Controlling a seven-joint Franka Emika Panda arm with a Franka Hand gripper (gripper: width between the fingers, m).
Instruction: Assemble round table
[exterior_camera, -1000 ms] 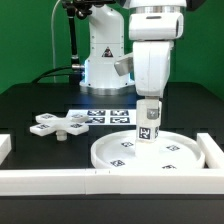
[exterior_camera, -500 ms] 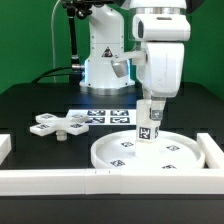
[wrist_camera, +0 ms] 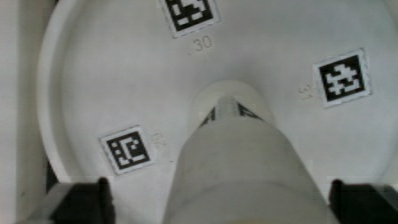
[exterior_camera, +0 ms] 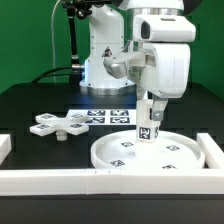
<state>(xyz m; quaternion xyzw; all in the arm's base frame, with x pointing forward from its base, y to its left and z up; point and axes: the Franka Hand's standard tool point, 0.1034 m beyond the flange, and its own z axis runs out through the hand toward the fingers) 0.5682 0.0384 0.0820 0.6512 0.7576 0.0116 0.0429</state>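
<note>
The large rimmed round disc [exterior_camera: 176,156] lies flat at the exterior view's right, tags up. The short cylindrical leg [exterior_camera: 147,124] stands upright on its middle, with a tag on its side. My gripper [exterior_camera: 150,101] is straight above, its fingers down either side of the leg's top. In the wrist view the leg [wrist_camera: 240,165] rises from the disc [wrist_camera: 107,80] between the two dark fingers [wrist_camera: 80,203], and a gap shows beside it, so the gripper [wrist_camera: 222,204] is open. The cross-shaped foot piece [exterior_camera: 57,124] lies apart at the exterior view's left.
The marker board [exterior_camera: 106,116] lies flat behind the foot piece. A long white border bar [exterior_camera: 50,180] runs along the front and another [exterior_camera: 212,150] stands at the exterior view's right, close to the disc. The arm's white base [exterior_camera: 100,60] stands at the back.
The hand and wrist have turned above the leg, their bulk swinging toward the exterior view's right. The leg, disc and foot piece stay where they were.
</note>
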